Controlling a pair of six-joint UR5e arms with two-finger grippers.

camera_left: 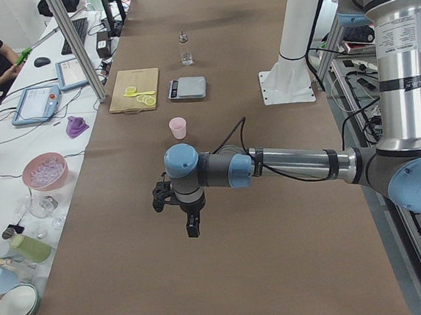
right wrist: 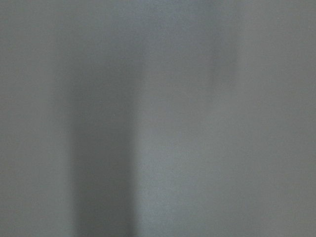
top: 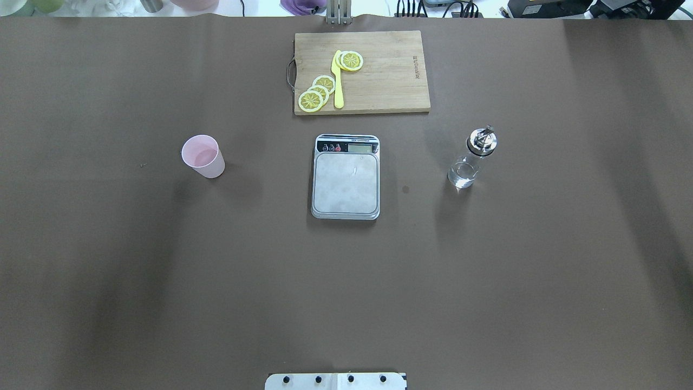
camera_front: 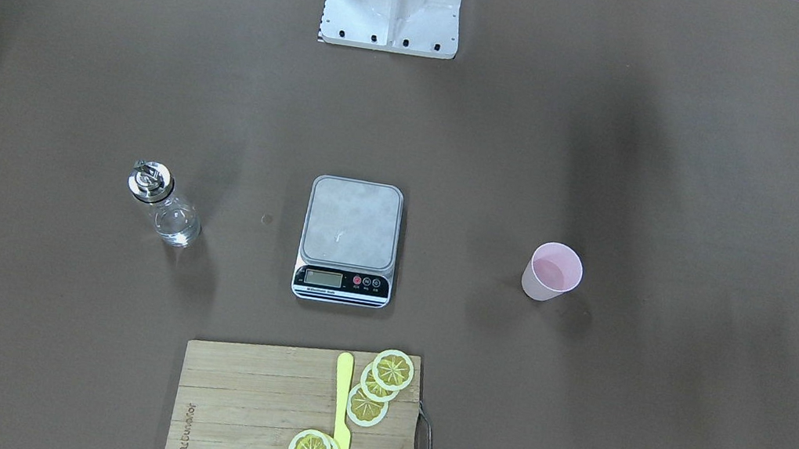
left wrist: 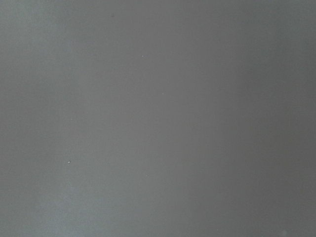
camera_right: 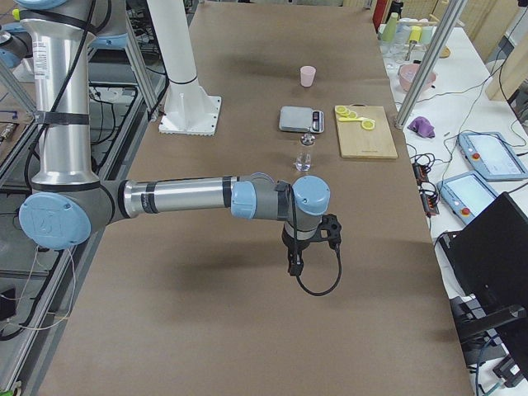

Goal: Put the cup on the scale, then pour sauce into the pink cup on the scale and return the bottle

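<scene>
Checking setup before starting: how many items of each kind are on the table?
Pale pink plastic cup: 1
Silver digital kitchen scale: 1
Clear glass bottle: 1
Wooden cutting board: 1
Yellow lemon slices: 5
Yellow plastic knife: 1
Total: 10

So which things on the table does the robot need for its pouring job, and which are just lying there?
For the job:
- pink cup
- scale
- glass bottle of clear sauce

Just lying about:
- wooden cutting board
- lemon slices on it
- yellow knife on it
</scene>
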